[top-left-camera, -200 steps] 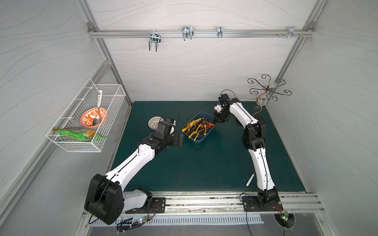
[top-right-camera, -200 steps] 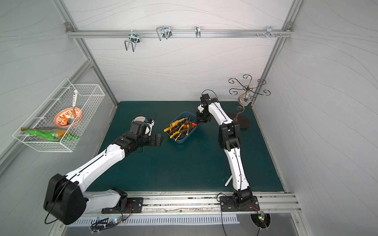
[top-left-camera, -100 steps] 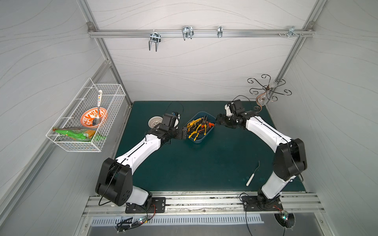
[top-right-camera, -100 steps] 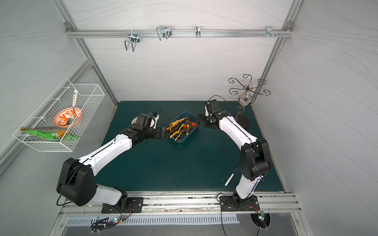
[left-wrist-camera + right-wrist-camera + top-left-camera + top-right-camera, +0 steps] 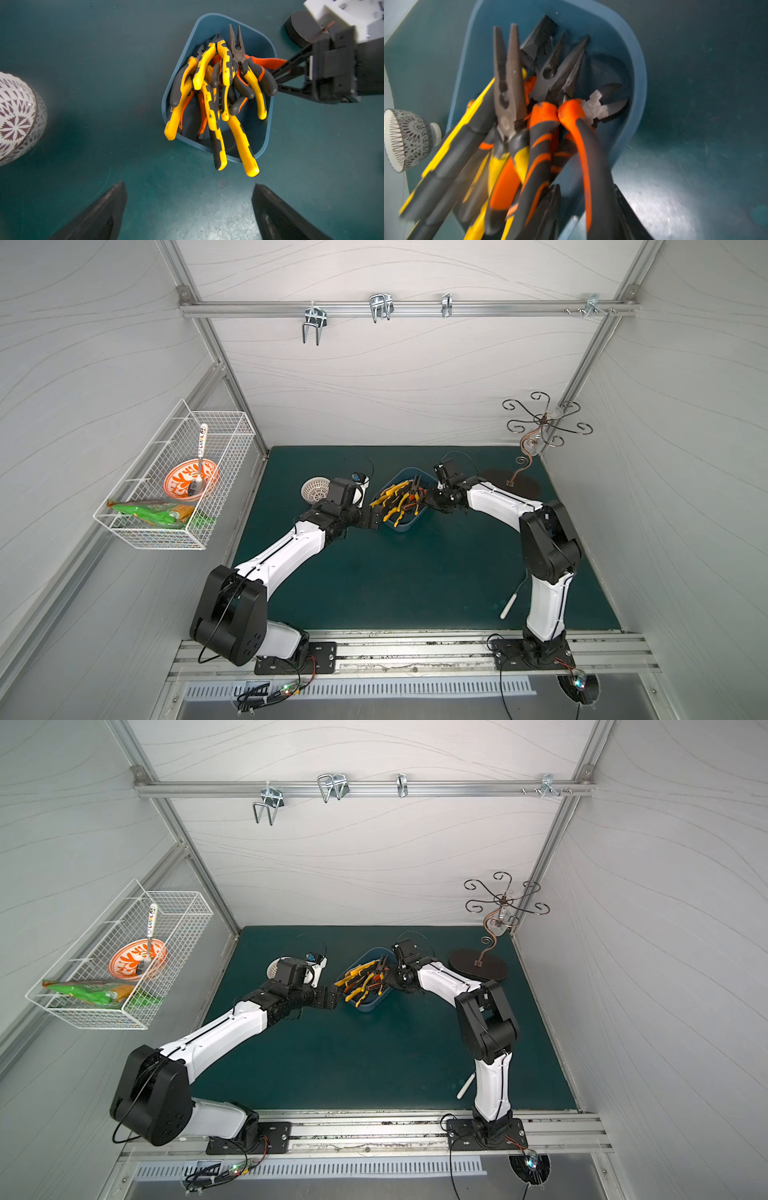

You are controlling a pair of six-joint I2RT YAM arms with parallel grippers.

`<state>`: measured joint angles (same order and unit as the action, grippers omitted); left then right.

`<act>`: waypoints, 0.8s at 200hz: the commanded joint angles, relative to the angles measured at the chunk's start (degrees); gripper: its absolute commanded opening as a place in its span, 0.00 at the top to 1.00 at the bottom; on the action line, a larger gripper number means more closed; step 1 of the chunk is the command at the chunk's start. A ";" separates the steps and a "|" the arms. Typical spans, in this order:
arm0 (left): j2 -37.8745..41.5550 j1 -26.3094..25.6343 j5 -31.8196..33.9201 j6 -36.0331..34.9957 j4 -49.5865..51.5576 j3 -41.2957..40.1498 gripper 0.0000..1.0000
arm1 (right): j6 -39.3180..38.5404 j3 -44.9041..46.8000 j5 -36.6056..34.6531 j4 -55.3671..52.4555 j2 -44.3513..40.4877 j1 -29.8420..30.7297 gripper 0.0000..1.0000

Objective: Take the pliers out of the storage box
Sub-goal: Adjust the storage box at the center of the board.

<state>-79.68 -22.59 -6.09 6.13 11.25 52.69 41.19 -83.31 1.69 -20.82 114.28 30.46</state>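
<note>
Robotics lab cell: aluminium frame rail (image 5: 498,307), white wall panels (image 5: 395,381).

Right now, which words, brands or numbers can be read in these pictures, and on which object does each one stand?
No text can be read anywhere.
On the spoon handle in the wire basket: coloured print, too small to read.
On the green packet: print, too small to read.
On the pliers: no brand or marking shows.
</note>
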 commanded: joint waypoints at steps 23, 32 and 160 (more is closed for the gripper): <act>2.97 0.20 -1.06 0.64 -4.03 -1.43 0.00 | -0.71 -2.22 2.28 -1.90 3.76 -0.55 0.71; 3.36 0.18 -1.15 0.52 -4.16 -1.93 0.00 | -1.82 -2.18 1.92 -2.09 3.34 -0.56 0.81; 2.71 0.18 -1.46 0.36 -3.67 -1.52 0.00 | -30.49 -22.19 8.57 -18.40 11.45 -2.86 0.95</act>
<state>-77.06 -22.59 -6.52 6.13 9.13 49.47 19.84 -101.10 7.88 -35.81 124.84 27.14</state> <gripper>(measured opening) 0.996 0.132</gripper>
